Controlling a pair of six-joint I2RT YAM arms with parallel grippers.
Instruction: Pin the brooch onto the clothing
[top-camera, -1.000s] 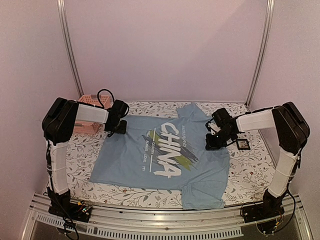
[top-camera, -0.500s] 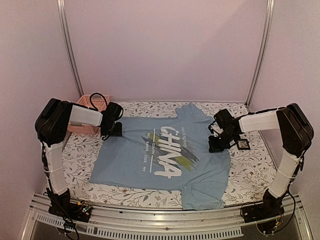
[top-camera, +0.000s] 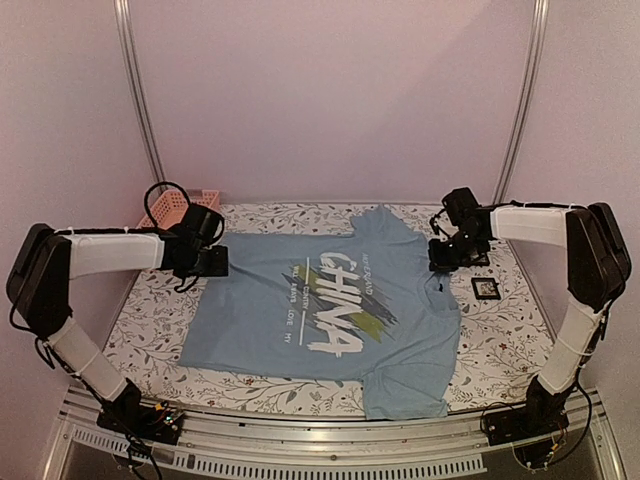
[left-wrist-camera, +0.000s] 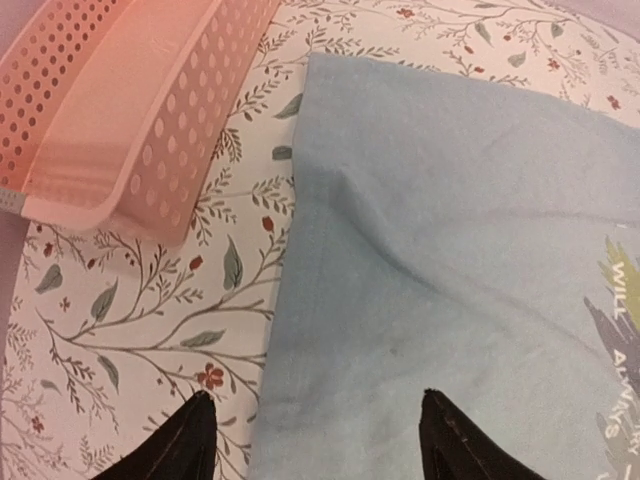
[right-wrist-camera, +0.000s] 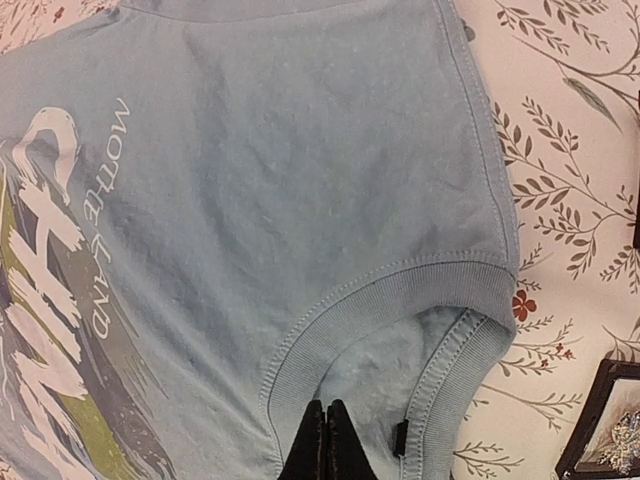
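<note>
Your right gripper (right-wrist-camera: 325, 440) has its two dark fingertips pressed together, and nothing shows between them. The tips sit over the neck opening of the light blue T-shirt (top-camera: 300, 310), just inside the ribbed collar (right-wrist-camera: 400, 300); whether they touch the cloth you cannot tell. Your left gripper (left-wrist-camera: 320, 440) is spread wide and grips nothing, one finger above the floral tablecloth (left-wrist-camera: 130, 320) and the other above the shirt, straddling its edge at the far corner of the hem. The shirt lies flat, print up, collar toward the right arm, its "CHINA" lettering reading sideways in the top view. A pink basket (left-wrist-camera: 120, 100) stands tilted on the tablecloth just beyond the left gripper, near the shirt's corner but apart from it. A black frame (right-wrist-camera: 585, 420) lies on the tablecloth beside the collar, off the shirt. The brooch cannot be made out in any view (a small dark tab (right-wrist-camera: 400, 437) on the collar rib is too small to identify).
</note>
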